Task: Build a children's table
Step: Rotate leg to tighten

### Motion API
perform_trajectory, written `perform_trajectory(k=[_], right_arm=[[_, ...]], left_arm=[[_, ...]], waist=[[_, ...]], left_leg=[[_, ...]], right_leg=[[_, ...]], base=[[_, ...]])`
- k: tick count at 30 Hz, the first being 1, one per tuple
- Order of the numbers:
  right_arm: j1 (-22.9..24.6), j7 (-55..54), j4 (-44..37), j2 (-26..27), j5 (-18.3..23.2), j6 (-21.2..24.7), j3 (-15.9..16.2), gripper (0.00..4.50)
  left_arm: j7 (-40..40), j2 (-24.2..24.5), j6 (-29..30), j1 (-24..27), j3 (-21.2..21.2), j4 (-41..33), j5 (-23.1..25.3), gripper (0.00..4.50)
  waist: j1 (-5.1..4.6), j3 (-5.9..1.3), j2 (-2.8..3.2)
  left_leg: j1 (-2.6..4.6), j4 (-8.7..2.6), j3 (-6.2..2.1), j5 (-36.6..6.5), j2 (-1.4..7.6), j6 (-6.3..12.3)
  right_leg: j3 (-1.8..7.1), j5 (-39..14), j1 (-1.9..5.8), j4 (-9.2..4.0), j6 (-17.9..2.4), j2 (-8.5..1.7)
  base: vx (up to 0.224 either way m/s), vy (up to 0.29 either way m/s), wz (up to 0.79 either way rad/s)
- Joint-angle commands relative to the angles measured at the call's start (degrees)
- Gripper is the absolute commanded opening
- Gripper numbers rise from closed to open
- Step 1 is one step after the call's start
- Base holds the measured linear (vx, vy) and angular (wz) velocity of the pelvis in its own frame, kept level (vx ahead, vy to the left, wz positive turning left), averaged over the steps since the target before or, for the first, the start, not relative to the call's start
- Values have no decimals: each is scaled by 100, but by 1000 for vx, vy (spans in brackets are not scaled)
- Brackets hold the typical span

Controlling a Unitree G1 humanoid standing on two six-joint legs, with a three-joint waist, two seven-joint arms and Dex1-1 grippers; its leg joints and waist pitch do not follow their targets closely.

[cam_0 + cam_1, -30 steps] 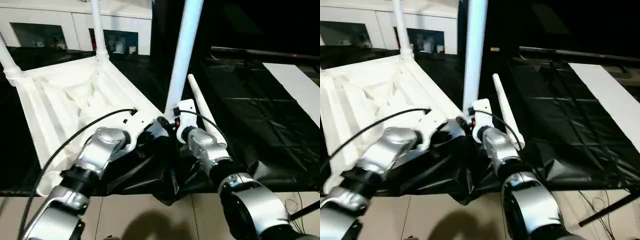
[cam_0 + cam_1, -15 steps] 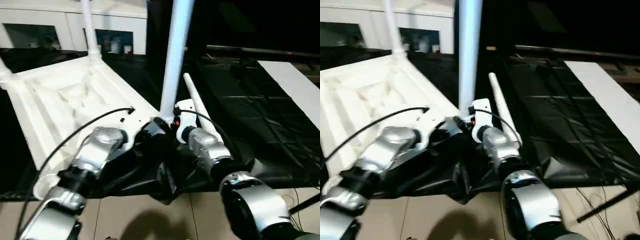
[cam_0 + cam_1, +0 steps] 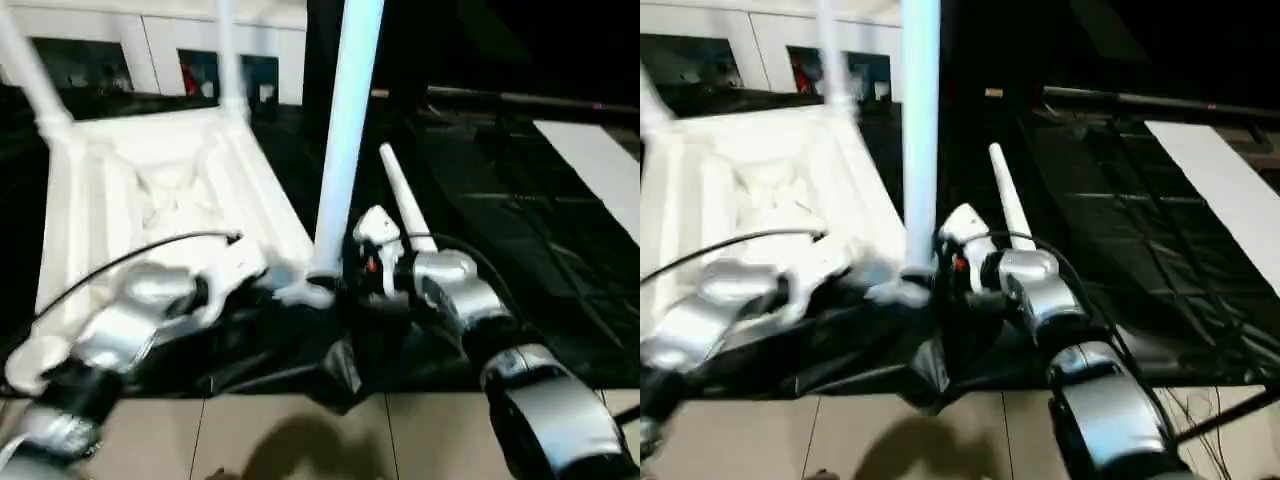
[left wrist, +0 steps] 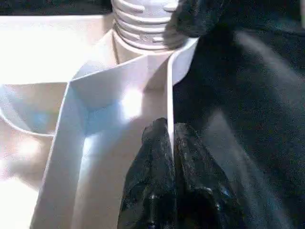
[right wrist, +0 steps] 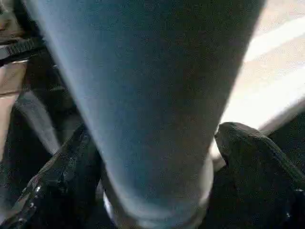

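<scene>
The left wrist view shows the left gripper's (image 4: pixel 171 143) jaws pinching the tabletop's (image 4: pixel 128 100) thin rim. The right wrist view shows the right gripper's (image 5: pixel 152 162) jaws wide around an upright leg (image 5: pixel 143 86).

White tabletop (image 3: pixel 150 190) upside down, legs (image 3: pixel 345 140) upright

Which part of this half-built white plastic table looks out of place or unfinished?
One long white tapered tube leg lies loose on the black sheet, beside the upside-down white ribbed tabletop. Three other legs stand upright in corner sockets, including the near one, so the table is unfinished.
</scene>
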Motion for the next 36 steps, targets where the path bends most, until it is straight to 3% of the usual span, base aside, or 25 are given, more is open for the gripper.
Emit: perform_trajectory(k=[1,6,13,17,22,26,30,32,33,34,35,36], right_arm=[[15,74,-163,-120,47,23,22,388],[44,242,-195,-53,17,102,78,372],[34,417,-224,-67,-3,183,128,321],[36,443,-219,-63,-5,274,134,280],[5,-27,-13,26,-46,414,12,270],[-59,-1320,423,275,-147,511,-203,267],[-204,-3371,975,720,17,847,-702,267],[-267,-3965,1124,831,106,933,-861,267],[-403,-5118,1414,1052,297,1063,-1170,267],[-438,-5267,1461,1114,333,1043,-1212,267],[-482,-5408,1506,1199,418,976,-1296,267],[-541,-5531,1560,1291,488,909,-1388,267]], left_arm=[[-243,-63,-40,44,-191,-178,-104,0],[-286,27,-82,63,-115,-133,-66,0],[-341,111,-62,110,-71,-175,-136,0],[-368,144,3,163,-38,-241,-163,0],[-279,117,69,155,6,-216,-169,0],[478,-253,250,-40,176,140,-38,0],[2054,-1017,661,-591,452,999,282,0],[2442,-1213,808,-734,527,1190,335,0],[3169,-1592,1079,-1000,650,1525,439,0],[3262,-1667,1132,-1041,643,1568,461,0],[3412,-1766,1146,-1089,666,1631,470,0],[3558,-1866,1160,-1136,684,1692,483,0]], waist=[[-24,-340,120],[-40,-324,93],[-40,-342,84],[-45,-338,77],[-54,-328,98],[-99,-292,85],[-114,-274,33],[-98,-270,34],[-122,-264,-6],[-106,-278,13],[-95,-293,11],[-77,-304,5]], left_leg=[[36,-343,40,-706,106,271],[23,-358,21,-902,93,150],[12,-346,21,-674,94,198],[11,-347,21,-683,93,205],[18,-360,17,-781,93,137],[32,-384,7,-1057,80,-55],[87,-377,1,-1276,45,-154],[95,-385,-11,-1315,46,-147],[72,-385,7,-1270,37,-145],[137,-373,-2,-1344,29,-218],[129,-372,-8,-1346,28,-210],[59,-384,-11,-1231,35,-158]], right_leg=[[361,-239,336,-335,-1285,-440],[373,-796,351,-390,-1098,-463],[368,-438,358,-338,-1157,-449],[368,-503,362,-346,-1143,-454],[369,-655,351,-364,-1115,-455],[377,-1403,333,-457,-934,-471],[371,-2306,289,-556,-615,-481],[361,-2471,274,-582,-501,-490],[363,-2493,268,-583,-419,-471],[346,-2625,235,-601,-330,-474],[344,-2567,249,-588,-313,-480],[348,-2261,276,-560,-297,-480]], base=[[0,0,0],[0,0,0],[0,0,0],[0,0,0],[0,0,0],[0,0,0],[0,0,0],[0,0,0],[0,0,0],[0,0,0],[0,0,0],[0,0,0]])
